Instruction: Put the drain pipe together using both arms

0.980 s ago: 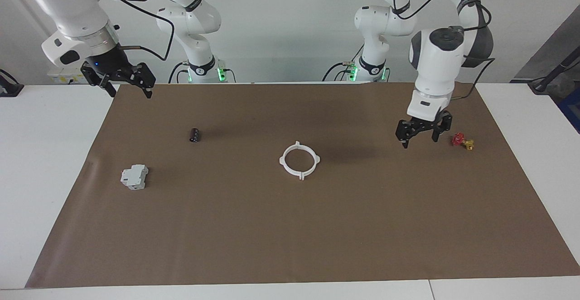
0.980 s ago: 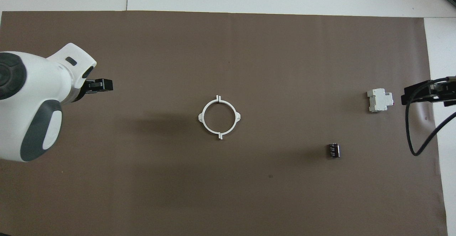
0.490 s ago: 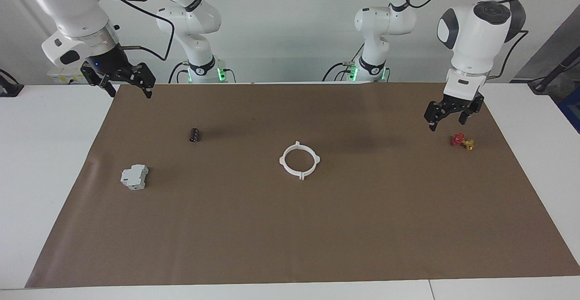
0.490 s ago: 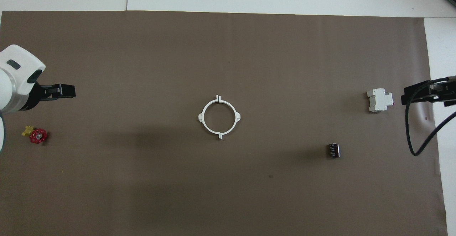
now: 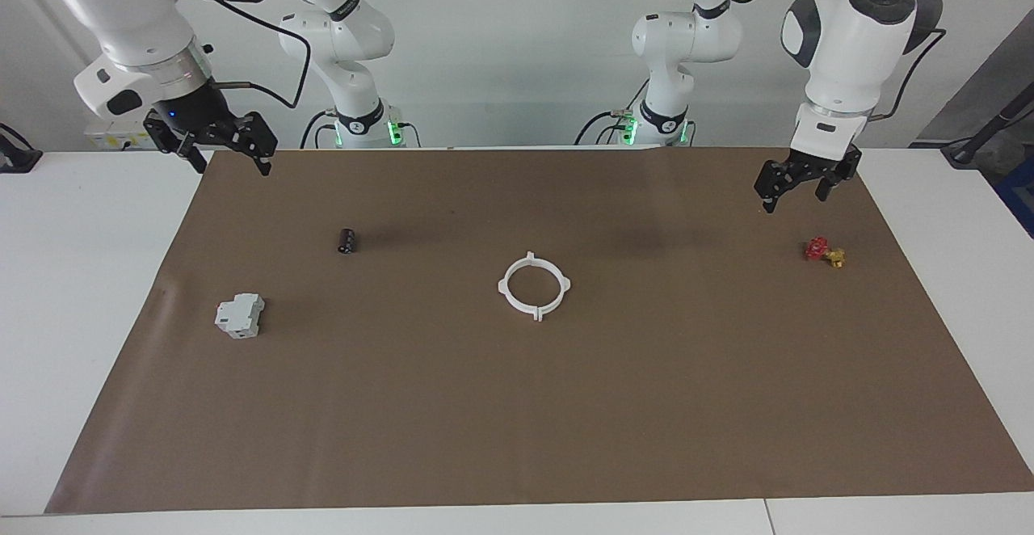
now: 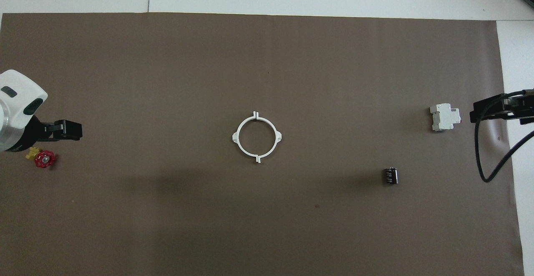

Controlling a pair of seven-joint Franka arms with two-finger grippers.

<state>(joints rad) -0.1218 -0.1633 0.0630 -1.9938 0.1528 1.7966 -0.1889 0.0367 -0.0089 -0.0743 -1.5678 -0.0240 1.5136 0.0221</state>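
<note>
Ring first: the drain pipe (image 5: pixel 502 286) lies flat in the middle of the brown mat (image 5: pixel 517 422). Its two white arcs are closed into one circle with the tabs sticking out. Neither of my grippers touches it, and both are well apart from it.

I read places as a clock dial laid on the mat, with the ring at the centre and twelve pointing away from my bases.

My left gripper (image 5: pixel 796 189) hangs in the air out toward nine o'clock, over the mat at the left arm's end. Its jaws are spread and hold nothing. A small red and yellow valve (image 5: pixel 824 251) sits on the mat near it, just past nine toward eight, and my fingers are clear of it.

My right gripper (image 5: pixel 230 159) is raised out toward three o'clock, about over the mat's edge at the right arm's end. Its jaws are also spread and empty, and that arm waits.

A grey-white boxy block (image 5: pixel 239 315) stands at three o'clock. It is near the mat's edge and well apart from the ring. A small dark cylinder (image 5: pixel 347 241) lies between three and four, nearer to my bases than the block and closer to the ring.
</note>
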